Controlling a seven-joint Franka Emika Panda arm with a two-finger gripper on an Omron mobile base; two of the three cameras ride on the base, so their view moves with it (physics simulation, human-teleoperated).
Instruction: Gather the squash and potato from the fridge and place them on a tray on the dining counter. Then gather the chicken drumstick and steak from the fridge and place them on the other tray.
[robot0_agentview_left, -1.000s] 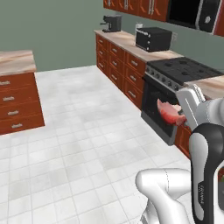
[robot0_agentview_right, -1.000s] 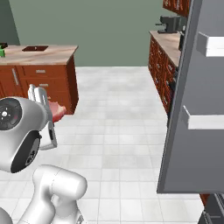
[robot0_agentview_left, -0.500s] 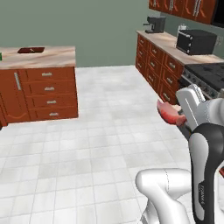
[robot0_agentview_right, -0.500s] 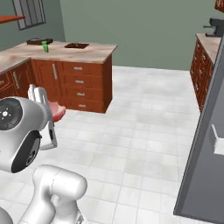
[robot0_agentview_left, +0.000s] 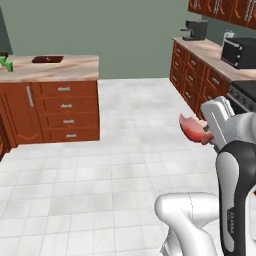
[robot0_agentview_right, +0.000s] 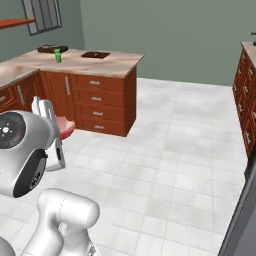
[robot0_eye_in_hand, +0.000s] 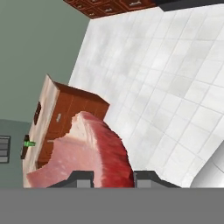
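White floor tiles (robot0_agentview_left: 100, 170) filled the foreground of both base views, with the dining counter (robot0_agentview_right: 85, 62) standing across the room and a wall run of red-brown cabinets (robot0_agentview_left: 200, 82) to the right. The gripper (robot0_agentview_left: 207, 132) was partly closed on the steak (robot0_agentview_left: 194, 131), whose pink face and deep red edge projected beyond the dark fingertips (robot0_eye_in_hand: 81, 178) in the hand view. The meat hung in mid-air in front of the arm, well apart from any surface.

Compared with a second earlier, the whole scene had swung: the stove and the grey fridge door had moved to the edge of the frame and the island had come toward the centre. This indicated that the base had turned, not that the furniture moved; the grip on the steak appeared unchanged.

One dark tray (robot0_agentview_left: 47, 59) lay on the counter's near end and another (robot0_agentview_right: 52, 49) farther along, beside a small green object (robot0_agentview_right: 58, 55). The carry was probably mid-course, with the approach and release on a tray outstanding.
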